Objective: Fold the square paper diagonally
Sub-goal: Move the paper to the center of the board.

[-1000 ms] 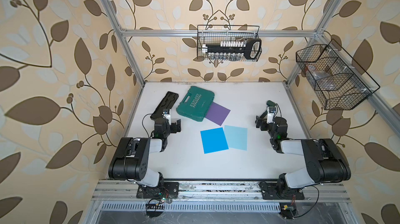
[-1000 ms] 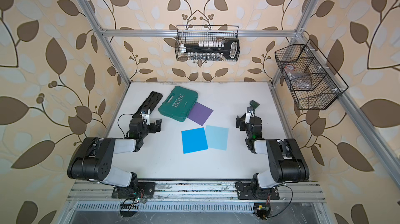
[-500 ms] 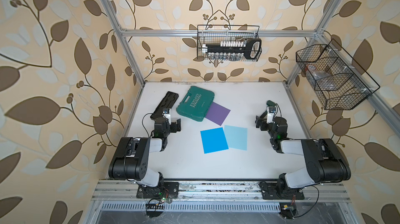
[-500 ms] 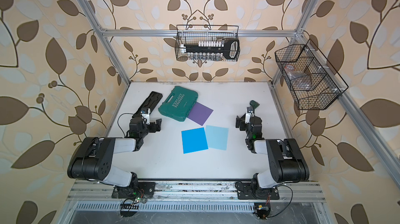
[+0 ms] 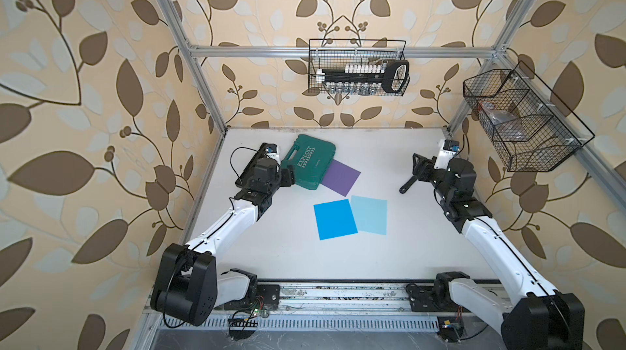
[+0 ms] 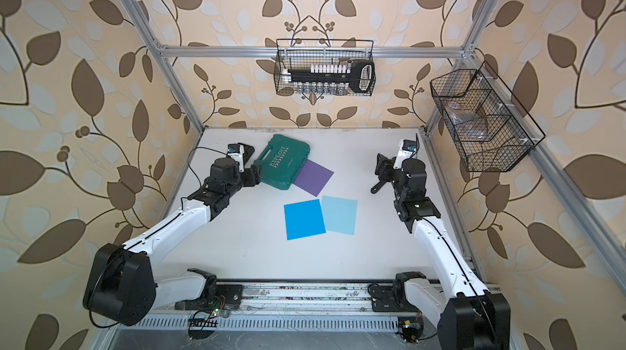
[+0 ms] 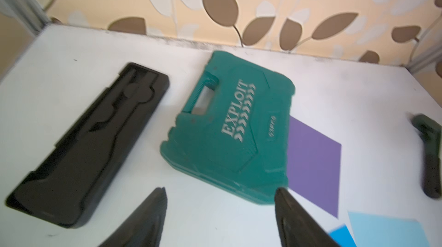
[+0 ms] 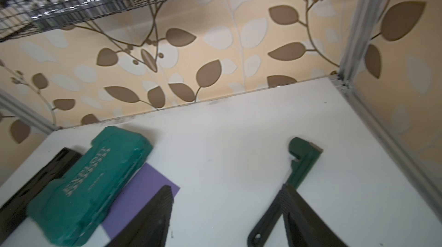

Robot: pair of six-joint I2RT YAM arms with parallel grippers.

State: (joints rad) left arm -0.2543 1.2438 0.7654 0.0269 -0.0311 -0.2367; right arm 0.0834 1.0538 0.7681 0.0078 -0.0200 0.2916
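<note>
Near the middle of the white table (image 5: 423, 246), in both top views, a blue paper (image 5: 334, 219) and a pale blue paper (image 6: 339, 214) lie flat and unfolded with edges touching; a purple paper (image 5: 342, 178) is partly under a green case (image 6: 283, 162). All sit where they were a second ago, while the left arm (image 5: 230, 221) and right arm (image 5: 491, 243) have lifted off their low rest. Left wrist view: "EXPLOIT" reads on the case, beside a black tray (image 7: 91, 143); the left gripper (image 7: 220, 190) is spread, empty. Right wrist view: the right gripper (image 8: 227, 187) gapes empty near a wrench (image 8: 302, 159) lying on the table.
</note>
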